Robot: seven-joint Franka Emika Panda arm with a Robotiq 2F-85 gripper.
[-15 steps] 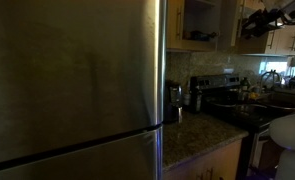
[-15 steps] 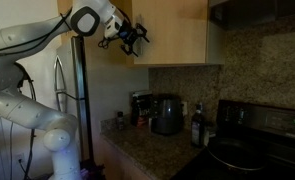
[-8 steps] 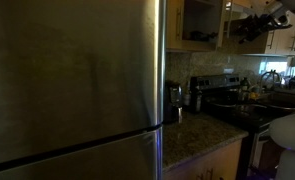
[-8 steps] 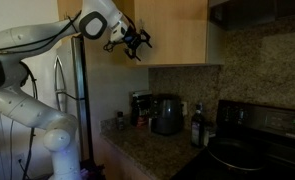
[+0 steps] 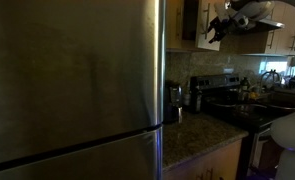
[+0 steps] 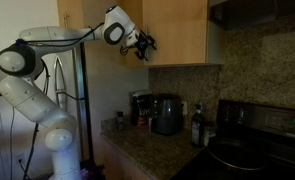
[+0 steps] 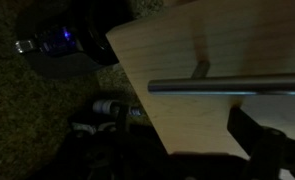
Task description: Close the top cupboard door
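The top cupboard door (image 6: 177, 30) is a plain pale panel, swung almost shut. In an exterior view only a narrow strip of the cupboard's interior (image 5: 189, 18) still shows. My gripper (image 6: 147, 46) is at the door's lower edge, pressed against its face, with its fingers spread and holding nothing. It also shows in an exterior view (image 5: 215, 27) just right of the gap. In the wrist view the door (image 7: 187, 55) fills the right part of the frame with a metal bar handle (image 7: 227, 85) across it. The gripper (image 7: 187, 150) comes in from the bottom, with one dark finger (image 7: 255, 140) at the right.
A large stainless-steel fridge (image 5: 77, 80) fills the left. Below the cupboard is a granite counter (image 5: 197, 130) with a coffee maker (image 6: 167, 115), small jars and a bottle (image 6: 197, 128). A black stove (image 6: 252, 150) stands at the right. Neighbouring cabinets (image 5: 277, 40) hang beside it.
My gripper has moved toward the cupboard and pushed the door with it. The door has swung from wide open to nearly shut, so the visible interior has narrowed.
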